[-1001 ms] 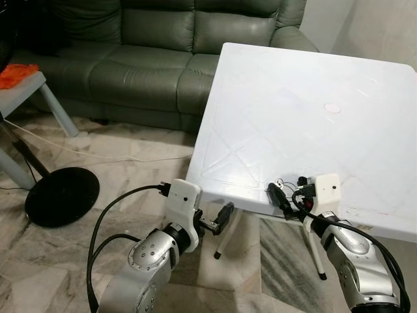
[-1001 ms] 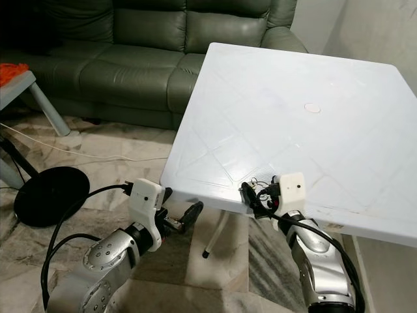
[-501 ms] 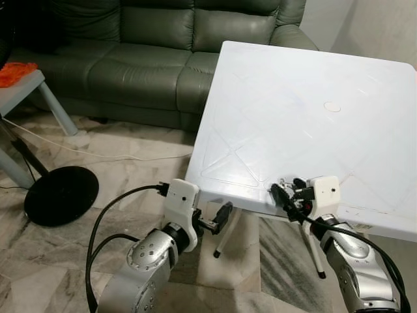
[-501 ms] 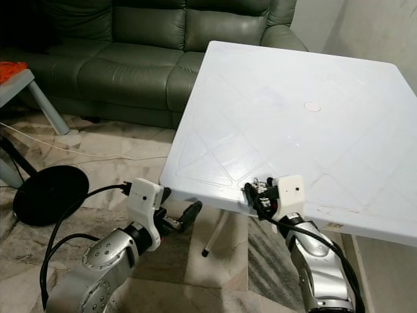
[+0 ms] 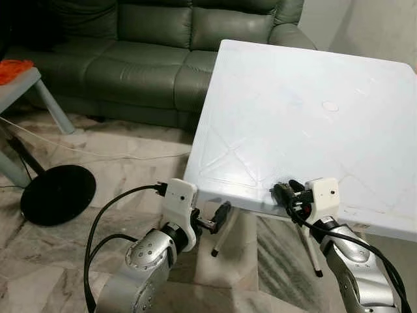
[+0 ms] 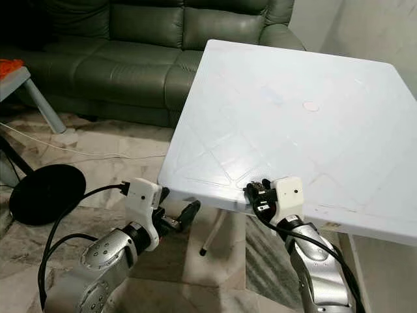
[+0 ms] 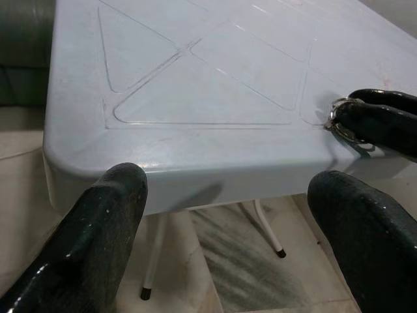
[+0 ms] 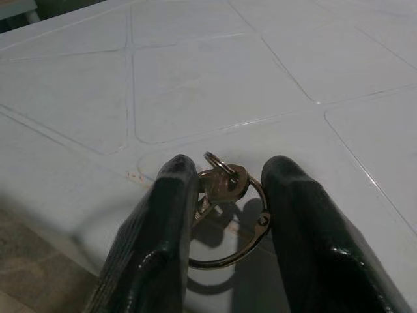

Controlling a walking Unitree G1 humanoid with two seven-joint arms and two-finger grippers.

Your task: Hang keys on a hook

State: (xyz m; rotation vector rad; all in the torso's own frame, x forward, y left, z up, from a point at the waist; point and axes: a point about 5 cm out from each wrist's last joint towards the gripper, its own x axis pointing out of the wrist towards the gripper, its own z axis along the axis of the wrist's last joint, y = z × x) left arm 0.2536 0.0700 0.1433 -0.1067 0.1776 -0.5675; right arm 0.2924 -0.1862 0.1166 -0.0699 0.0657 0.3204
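A small bunch of keys (image 8: 225, 186) on a metal ring lies on the white plastic table (image 5: 293, 98), close to its near edge. My right gripper (image 5: 290, 193) rests on that edge with its two black fingers (image 8: 163, 222) pressed against either side of the ring, shut on the keys. In the left wrist view the keys (image 7: 340, 120) peek out beside the right fingers. My left gripper (image 5: 221, 215) hovers open beside the table's near left corner, holding nothing. No hook can be seen.
A dark green sofa (image 5: 150, 52) stands behind the table. A black round stand base (image 5: 57, 194) and a cable (image 5: 98, 153) lie on the marble floor to the left. A small grey side table (image 5: 19, 81) carries something orange. Thin table legs (image 5: 218, 244) stand below.
The right gripper's fingers have drawn together around the keys at the table's edge. The left arm has stayed put. The view has shifted slightly.
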